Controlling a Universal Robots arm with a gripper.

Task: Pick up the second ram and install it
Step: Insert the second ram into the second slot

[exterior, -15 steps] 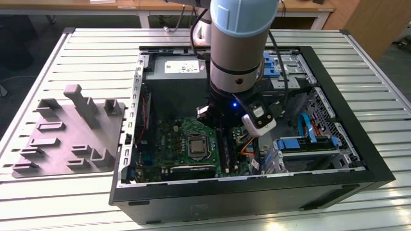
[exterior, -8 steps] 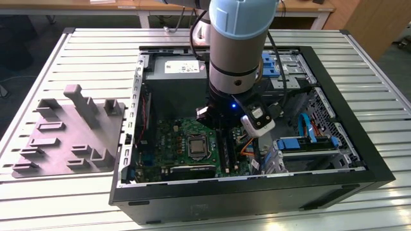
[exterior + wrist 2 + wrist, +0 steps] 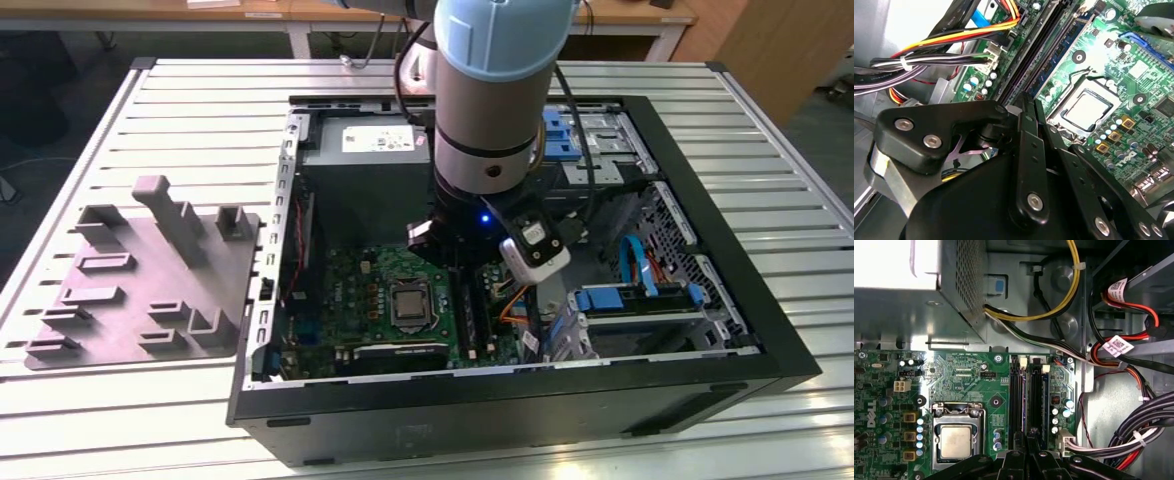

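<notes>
Hanging above the memory slots (image 3: 1036,395), the pincer (image 3: 1028,437) hides its grip state; the second ram, likely light, stiff and fragile, wants edge holds.

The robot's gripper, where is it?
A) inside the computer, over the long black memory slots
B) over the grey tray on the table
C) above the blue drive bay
A: in the first wrist view the gripper sits right over the memory slots, beside the processor socket.
</notes>
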